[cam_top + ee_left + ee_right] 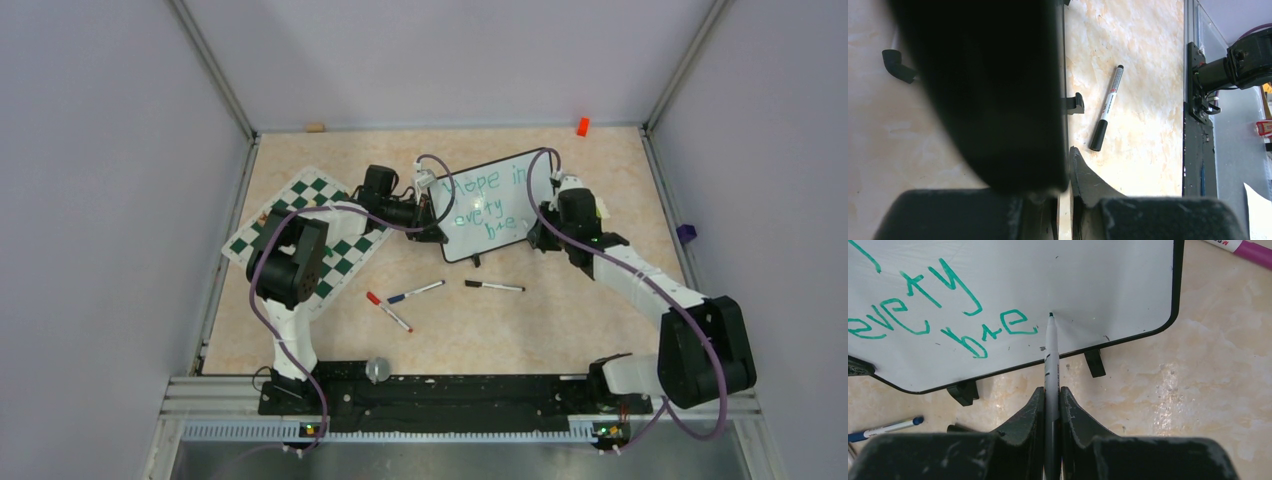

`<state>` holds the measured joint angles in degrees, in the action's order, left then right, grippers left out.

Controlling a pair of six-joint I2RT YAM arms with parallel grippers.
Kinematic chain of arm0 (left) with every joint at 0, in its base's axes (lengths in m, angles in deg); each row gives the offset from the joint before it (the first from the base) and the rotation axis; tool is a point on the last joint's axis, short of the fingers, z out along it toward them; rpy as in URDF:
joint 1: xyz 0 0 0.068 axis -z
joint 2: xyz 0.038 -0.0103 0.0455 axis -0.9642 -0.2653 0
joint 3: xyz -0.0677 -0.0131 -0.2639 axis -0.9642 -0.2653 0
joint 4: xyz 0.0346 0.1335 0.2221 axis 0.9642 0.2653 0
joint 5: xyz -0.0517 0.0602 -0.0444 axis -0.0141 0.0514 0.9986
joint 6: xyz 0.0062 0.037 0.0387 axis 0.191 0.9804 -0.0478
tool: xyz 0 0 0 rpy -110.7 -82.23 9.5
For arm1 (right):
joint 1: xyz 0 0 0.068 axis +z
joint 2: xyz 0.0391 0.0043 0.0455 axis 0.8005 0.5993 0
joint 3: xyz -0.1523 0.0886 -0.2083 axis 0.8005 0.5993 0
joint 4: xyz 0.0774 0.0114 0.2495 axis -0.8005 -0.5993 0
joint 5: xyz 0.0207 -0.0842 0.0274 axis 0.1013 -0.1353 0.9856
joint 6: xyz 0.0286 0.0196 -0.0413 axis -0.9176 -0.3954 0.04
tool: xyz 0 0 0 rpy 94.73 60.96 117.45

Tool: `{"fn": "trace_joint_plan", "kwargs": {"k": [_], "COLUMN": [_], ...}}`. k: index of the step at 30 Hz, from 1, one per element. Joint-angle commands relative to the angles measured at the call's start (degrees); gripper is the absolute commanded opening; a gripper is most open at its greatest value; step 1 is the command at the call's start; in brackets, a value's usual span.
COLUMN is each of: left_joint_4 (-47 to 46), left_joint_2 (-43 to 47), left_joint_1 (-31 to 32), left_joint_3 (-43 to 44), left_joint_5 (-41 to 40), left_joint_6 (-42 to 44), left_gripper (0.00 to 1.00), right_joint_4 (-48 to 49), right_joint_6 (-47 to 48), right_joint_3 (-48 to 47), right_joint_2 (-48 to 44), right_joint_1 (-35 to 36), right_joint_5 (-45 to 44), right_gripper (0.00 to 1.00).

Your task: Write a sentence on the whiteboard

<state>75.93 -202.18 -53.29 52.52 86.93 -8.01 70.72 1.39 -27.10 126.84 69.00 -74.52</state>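
The whiteboard [490, 205] stands tilted on its feet at the table's middle back. The sentence [487, 200] on it reads "Hope in", "every", "bre" in green; the right wrist view shows "every" and "bre" [923, 315]. My left gripper [432, 222] is shut on the board's left edge; in the left wrist view [1066, 160] the board's dark back [998, 90] fills the left side. My right gripper [540, 235] is shut on a green marker [1050, 355], seen between its jaws in the right wrist view [1051, 395]. The marker tip meets the board just right of "bre".
A black marker [495, 286], a blue marker [415, 292] and a red marker [388, 312] lie in front of the board. The green-and-white chessboard mat [305, 235] lies at the left. A small orange object [582, 126] sits at the back, a purple one [686, 233] at the right edge.
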Motion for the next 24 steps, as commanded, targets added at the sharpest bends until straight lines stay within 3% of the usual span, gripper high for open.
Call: {"fn": "trace_joint_plan", "kwargs": {"k": [1,24], "left_joint_4": [2.33,3.95], "left_joint_2": [0.21,0.31], "left_joint_1": [1.22,1.18], "left_joint_3": [0.17,0.26], "left_joint_5": [-0.57,-0.55], "left_joint_6": [2.95,2.94], "left_gripper": [0.0,0.0], "right_joint_4": [2.14,3.98], "right_joint_6": [-0.19,-0.33], "right_joint_3": [-2.38,-0.96], "right_joint_2": [0.9,1.53], "right_joint_1": [-0.86,-0.87], "right_joint_5": [-0.88,3.82], "right_gripper": [0.0,0.0]}}
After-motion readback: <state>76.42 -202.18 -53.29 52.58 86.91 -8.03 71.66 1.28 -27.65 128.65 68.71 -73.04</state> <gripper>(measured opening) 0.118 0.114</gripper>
